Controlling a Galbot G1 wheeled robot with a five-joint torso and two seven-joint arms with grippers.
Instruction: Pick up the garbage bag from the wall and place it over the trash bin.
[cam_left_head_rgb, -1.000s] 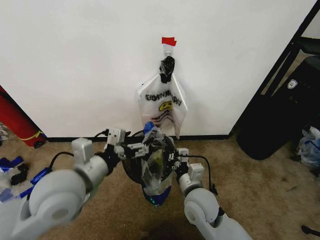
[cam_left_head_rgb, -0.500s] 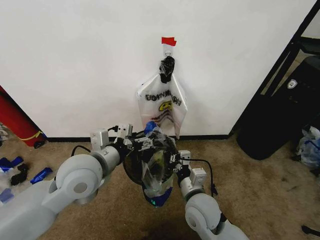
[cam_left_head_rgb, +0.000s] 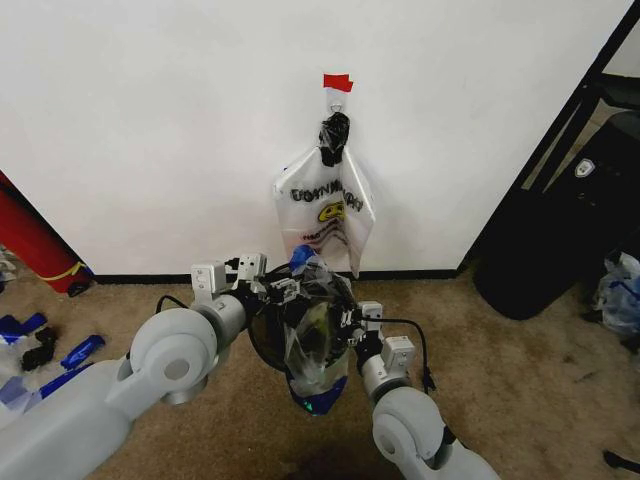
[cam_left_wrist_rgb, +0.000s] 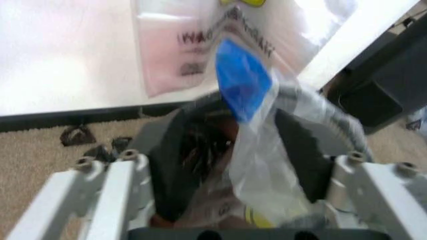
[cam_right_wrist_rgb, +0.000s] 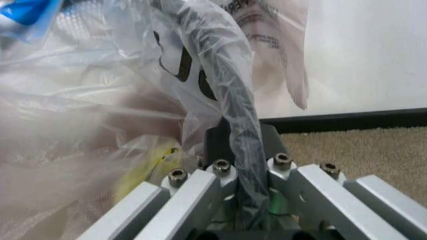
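While the garbage bag (cam_left_head_rgb: 312, 340) is draping over the trash bin (cam_left_head_rgb: 268, 335) near the wall (cam_left_head_rgb: 150, 130), its thin film risks slipping off. Clear, crinkled, blue-taped. Right hand (cam_right_wrist_rgb: 241, 187) is pinching bag and rim together; left hand (cam_left_wrist_rgb: 233, 200) is half open and closing at the bin.

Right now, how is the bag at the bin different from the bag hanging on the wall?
The garbage bag lies crumpled over the trash bin, between the left gripper and right gripper; the other bag hangs flat from the wall hook. The garbage bag carries blue tape; the hanging one shows none. Both are thin, clear, printed plastic.
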